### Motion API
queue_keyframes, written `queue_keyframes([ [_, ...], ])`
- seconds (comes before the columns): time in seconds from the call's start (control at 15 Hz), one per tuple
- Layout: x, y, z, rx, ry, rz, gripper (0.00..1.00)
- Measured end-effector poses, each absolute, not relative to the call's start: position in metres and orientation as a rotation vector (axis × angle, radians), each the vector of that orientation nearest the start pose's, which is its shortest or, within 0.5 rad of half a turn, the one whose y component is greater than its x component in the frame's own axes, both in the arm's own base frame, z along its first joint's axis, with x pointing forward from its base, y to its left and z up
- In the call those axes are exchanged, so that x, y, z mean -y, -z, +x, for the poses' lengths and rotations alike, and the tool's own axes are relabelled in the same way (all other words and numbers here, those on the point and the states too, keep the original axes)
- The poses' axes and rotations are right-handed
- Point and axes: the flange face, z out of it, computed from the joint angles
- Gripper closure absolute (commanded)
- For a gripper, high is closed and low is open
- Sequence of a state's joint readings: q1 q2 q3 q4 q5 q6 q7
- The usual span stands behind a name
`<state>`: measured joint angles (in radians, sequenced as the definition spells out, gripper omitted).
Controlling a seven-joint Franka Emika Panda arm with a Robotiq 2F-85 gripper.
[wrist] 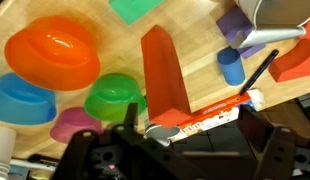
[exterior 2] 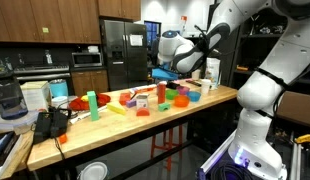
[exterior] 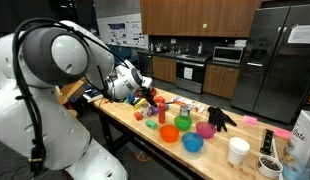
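Note:
In the wrist view my gripper (wrist: 191,138) stands open at the bottom edge, with one dark finger (wrist: 126,122) on the left and the other on the right. Between the fingers, below them on the wooden table (wrist: 195,40), lies an orange and white packet near a grey can. A tall red block (wrist: 162,72) stands upright, apart from the packet. Nothing is held. In both exterior views the gripper (exterior: 141,89) (exterior 2: 165,72) hangs just above the toys at one end of the table.
Orange bowl (wrist: 53,55), blue bowl (wrist: 23,98), green bowl (wrist: 113,98) and pink bowl (wrist: 67,126) lie left of the block. Right of it are a blue cylinder (wrist: 230,68), a purple block (wrist: 235,28) and a black pen (wrist: 263,68). A black glove (exterior: 221,118) and white cup (exterior: 238,151) sit farther along.

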<state>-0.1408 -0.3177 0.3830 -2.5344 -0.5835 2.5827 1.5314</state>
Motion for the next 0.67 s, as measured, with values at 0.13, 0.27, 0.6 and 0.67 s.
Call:
queue_keyframes([
  [0.13,-0.12,-0.4114,0.4408,-1.255,0.924,-2.823,0.0],
  [0.27,-0.1201,-0.4113,0.4407,-1.254,0.923,-2.823,0.0],
  [0.6,-0.1244,-0.4115,0.4396,-1.381,0.92,-2.72,0.0],
  [0.67,-0.1253,-0.4119,0.4397,-1.433,0.926,-2.676,0.0],
])
